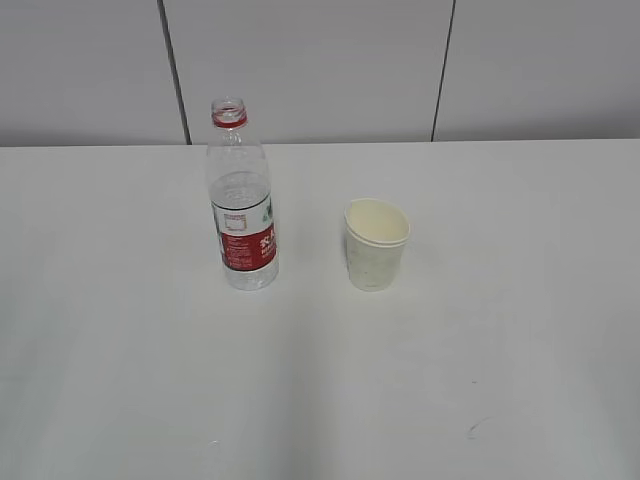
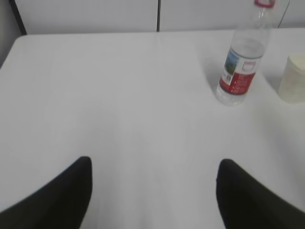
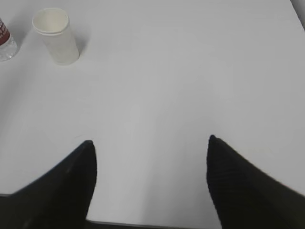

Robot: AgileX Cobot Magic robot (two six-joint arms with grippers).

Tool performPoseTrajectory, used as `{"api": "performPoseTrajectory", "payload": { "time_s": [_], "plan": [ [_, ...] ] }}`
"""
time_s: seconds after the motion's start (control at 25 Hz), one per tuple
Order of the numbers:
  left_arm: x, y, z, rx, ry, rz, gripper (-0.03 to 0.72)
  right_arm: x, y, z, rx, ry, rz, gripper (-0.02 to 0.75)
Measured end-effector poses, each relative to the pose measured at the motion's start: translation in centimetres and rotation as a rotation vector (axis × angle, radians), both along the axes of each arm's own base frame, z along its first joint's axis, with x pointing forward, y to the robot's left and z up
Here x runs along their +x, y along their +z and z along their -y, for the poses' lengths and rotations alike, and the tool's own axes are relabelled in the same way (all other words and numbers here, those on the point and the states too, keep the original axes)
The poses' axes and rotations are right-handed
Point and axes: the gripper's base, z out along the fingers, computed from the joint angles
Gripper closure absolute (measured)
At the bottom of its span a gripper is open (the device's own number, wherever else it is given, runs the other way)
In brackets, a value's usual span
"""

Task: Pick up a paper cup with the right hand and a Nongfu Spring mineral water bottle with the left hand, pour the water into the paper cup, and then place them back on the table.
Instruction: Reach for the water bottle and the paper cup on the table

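Note:
The Nongfu Spring bottle (image 1: 241, 199) stands upright and uncapped on the white table (image 1: 120, 350), left of centre, with a red neck ring and a red-and-white label. The cream paper cup (image 1: 376, 244) stands upright to its right, apart from it. No arm shows in the exterior view. In the left wrist view my left gripper (image 2: 153, 164) is open and empty, with the bottle (image 2: 242, 61) far ahead to the right and the cup (image 2: 293, 78) at the right edge. In the right wrist view my right gripper (image 3: 150, 143) is open and empty, with the cup (image 3: 55, 35) far ahead to the left.
A grey panelled wall (image 1: 320, 60) rises behind the table's far edge. The table's near edge (image 3: 152, 224) shows under my right gripper. A few faint marks (image 1: 472, 430) lie on the front right of the tabletop.

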Motion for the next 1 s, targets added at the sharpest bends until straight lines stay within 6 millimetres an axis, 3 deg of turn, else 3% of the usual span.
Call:
{"api": "performPoseTrajectory", "payload": {
  "time_s": [0.28,0.52,0.68,1.0],
  "plan": [
    [1.1,1.1,-0.1,-0.009,0.011,0.198,0.189,1.0,0.8,0.1,0.005,-0.009,0.165,0.202],
    [3.1,-1.0,-0.2,0.001,0.027,0.240,0.189,2.8,-0.6,0.1,-0.015,-0.009,0.256,0.202],
    [3.7,-1.0,-0.3,-0.002,0.033,0.328,0.189,3.7,-1.8,0.2,-0.053,0.001,0.272,0.202],
    [6.2,-1.4,-0.4,-0.003,0.040,0.311,0.189,3.9,-1.3,0.2,-0.063,-0.003,0.354,0.202]
  ]
}}
